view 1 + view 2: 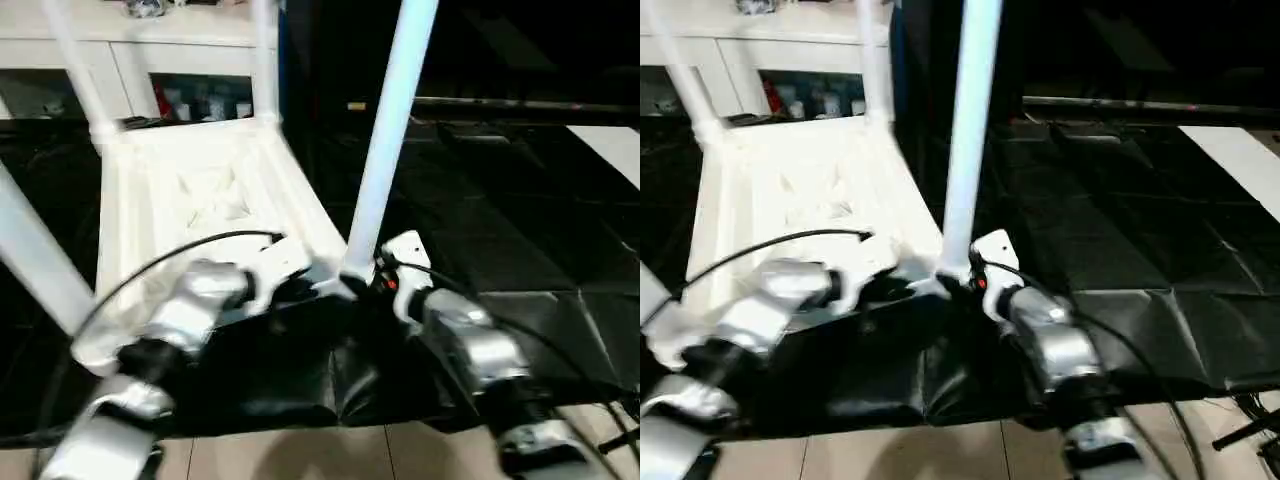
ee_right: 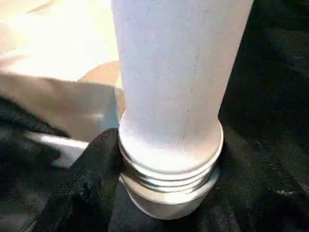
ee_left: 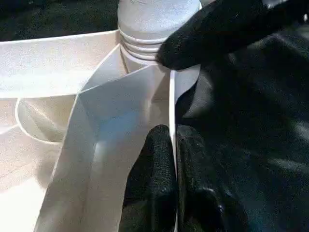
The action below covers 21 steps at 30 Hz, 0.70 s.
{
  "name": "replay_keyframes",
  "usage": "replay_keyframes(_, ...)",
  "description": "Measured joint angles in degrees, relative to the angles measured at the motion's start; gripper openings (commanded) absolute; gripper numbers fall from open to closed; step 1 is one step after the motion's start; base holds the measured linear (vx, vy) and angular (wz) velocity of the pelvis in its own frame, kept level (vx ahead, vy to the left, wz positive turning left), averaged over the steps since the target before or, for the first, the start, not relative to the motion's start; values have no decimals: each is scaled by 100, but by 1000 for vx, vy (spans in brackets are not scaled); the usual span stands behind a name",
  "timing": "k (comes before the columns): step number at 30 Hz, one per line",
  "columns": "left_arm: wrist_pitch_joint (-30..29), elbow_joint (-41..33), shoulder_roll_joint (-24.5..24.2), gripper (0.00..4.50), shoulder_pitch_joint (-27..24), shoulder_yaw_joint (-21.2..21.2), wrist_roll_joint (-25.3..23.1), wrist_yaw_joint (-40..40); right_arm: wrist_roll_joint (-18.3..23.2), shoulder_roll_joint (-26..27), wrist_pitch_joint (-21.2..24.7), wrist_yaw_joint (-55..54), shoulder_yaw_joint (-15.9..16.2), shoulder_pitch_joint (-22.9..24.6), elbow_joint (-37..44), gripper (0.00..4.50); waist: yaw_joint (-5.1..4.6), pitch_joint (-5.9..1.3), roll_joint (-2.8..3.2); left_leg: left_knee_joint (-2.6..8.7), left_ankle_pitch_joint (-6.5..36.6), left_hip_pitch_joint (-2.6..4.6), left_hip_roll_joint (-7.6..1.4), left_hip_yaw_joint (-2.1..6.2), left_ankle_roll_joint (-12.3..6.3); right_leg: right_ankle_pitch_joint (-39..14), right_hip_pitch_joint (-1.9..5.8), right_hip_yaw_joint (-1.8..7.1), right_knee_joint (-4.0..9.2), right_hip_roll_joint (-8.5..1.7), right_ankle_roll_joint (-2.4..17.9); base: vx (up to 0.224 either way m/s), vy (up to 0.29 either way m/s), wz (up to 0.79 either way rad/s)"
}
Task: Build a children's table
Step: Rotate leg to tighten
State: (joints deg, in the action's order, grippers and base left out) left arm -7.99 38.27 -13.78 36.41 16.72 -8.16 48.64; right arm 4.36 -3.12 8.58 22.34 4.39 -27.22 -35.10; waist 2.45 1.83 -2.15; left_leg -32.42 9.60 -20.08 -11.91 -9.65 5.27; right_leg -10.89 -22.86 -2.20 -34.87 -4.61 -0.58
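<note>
Lying upside down on the black-draped large table, the children's table shows its ribbed white underside, with legs rising from its corner sockets. The near-right leg stands almost upright and runs out of the top of the head views, so its far end is cut off; the two far legs are likewise cropped, and a fourth leg slants off at the left edge. The ribbing in the middle of the top is washed out and hard to make out.

The left gripper has its two black fingers pressed together on the thin white rim wall at the near-right corner, pinching it between them. The right gripper sits at the base of the near-right leg, where threaded rings show just above the socket. In the right wrist view one black finger curls against those rings on one side; the other finger shows on the other side, so the jaws stand partly open around the leg base, though whether they actually clamp it I cannot tell.

The left silver forearm crosses the near edge of the top. Black cloth folds over the table's front edge above a pale tiled floor. Behind stands a white cabinet with glass doors, its contents blurred.
</note>
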Motion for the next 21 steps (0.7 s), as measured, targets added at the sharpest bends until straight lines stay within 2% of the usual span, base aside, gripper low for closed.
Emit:
replay_keyframes(4,20,168,177,0,88,4,-151,-295,-140,203,-194,-563,-46,-175,-338,269,-37,-7,4,2,0,-3,3,6,-1,0,6,-1,30,-2,0,0,0,0)
replay_keyframes(10,109,203,199,0,95,4,-191,-326,-185,189,-399,-594,-50,-176,-427,269,-40,-16,8,11,1,-11,4,3,-2,2,7,0,52,-2,0,0,0,0)
replay_keyframes(11,146,203,197,0,92,5,-201,-324,-178,147,-437,-557,-56,-163,-429,304,-35,-16,8,13,1,-13,4,2,-2,2,4,0,51,-2,0,0,0,0)
replay_keyframes(14,244,137,160,0,59,46,-211,-243,-180,-80,-559,-259,-30,-148,-387,348,-3,-15,11,22,0,-22,3,-4,-2,9,0,-2,49,-2,2,0,0,0)
replay_keyframes(17,350,29,106,0,9,112,-189,-46,-227,-361,-606,129,81,-148,-311,372,83,-15,12,31,0,-25,2,-14,-1,18,0,-3,42,-1,2,0,0,0)
replay_keyframes(21,473,-207,-115,0,-108,117,-65,424,-205,-893,-519,1121,321,-123,62,372,159,-12,34,45,-1,-43,-1,-18,-2,21,-10,-8,39,0,11,0,0,0)
